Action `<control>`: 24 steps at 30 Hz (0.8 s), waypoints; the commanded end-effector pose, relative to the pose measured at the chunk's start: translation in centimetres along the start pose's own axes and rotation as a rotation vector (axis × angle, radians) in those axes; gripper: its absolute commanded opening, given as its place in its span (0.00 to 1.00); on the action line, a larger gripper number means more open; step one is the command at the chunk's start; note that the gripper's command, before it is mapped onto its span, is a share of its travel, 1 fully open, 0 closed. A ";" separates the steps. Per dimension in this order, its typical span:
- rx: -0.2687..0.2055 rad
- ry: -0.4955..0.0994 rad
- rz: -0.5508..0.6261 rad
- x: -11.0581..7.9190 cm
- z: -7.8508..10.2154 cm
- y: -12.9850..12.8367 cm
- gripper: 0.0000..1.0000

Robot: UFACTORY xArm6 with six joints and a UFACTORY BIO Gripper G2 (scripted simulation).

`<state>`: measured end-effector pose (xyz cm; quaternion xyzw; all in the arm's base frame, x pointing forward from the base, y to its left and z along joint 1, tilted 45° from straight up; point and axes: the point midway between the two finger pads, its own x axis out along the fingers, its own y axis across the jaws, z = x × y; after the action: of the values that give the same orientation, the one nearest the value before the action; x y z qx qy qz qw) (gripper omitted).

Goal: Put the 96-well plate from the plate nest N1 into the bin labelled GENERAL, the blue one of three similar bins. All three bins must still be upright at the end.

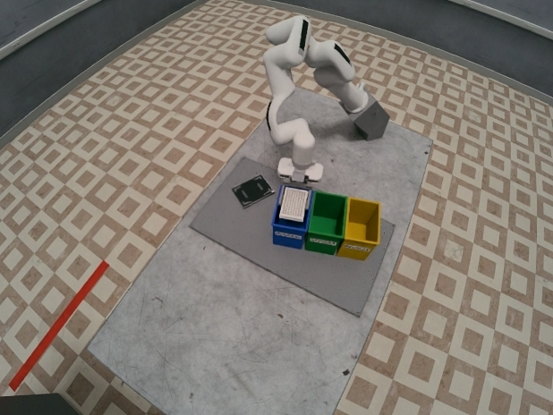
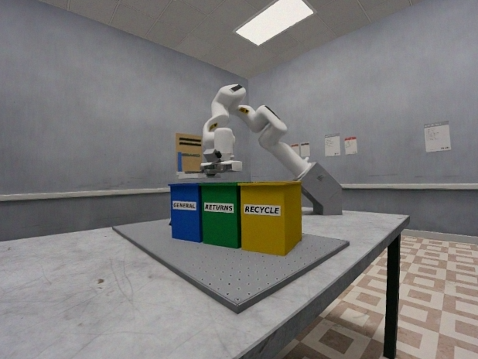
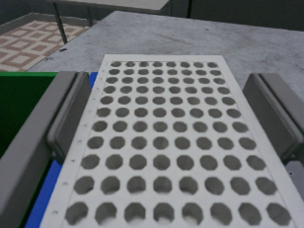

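Observation:
The white 96-well plate is level between the fingers of my gripper, which is shut on its long sides. The plate is over the opening of the blue bin, labelled GENERAL. It looks close to rim height; the exact gap is hard to tell. In the exterior view the gripper body is just above the bin tops. The blue bin stands upright. The plate nest is dark and empty, beside the blue bin.
The green RETURNS bin and the yellow RECYCLE bin stand upright in a row beside the blue one, on a grey perforated board. The arm's base stands behind the bins.

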<state>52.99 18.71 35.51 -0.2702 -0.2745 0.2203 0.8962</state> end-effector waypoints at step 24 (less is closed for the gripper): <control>0.000 -0.003 -0.001 0.0 -2.0 -0.1 0.00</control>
<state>53.92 18.05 34.41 -0.2701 -0.2743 0.2204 0.8963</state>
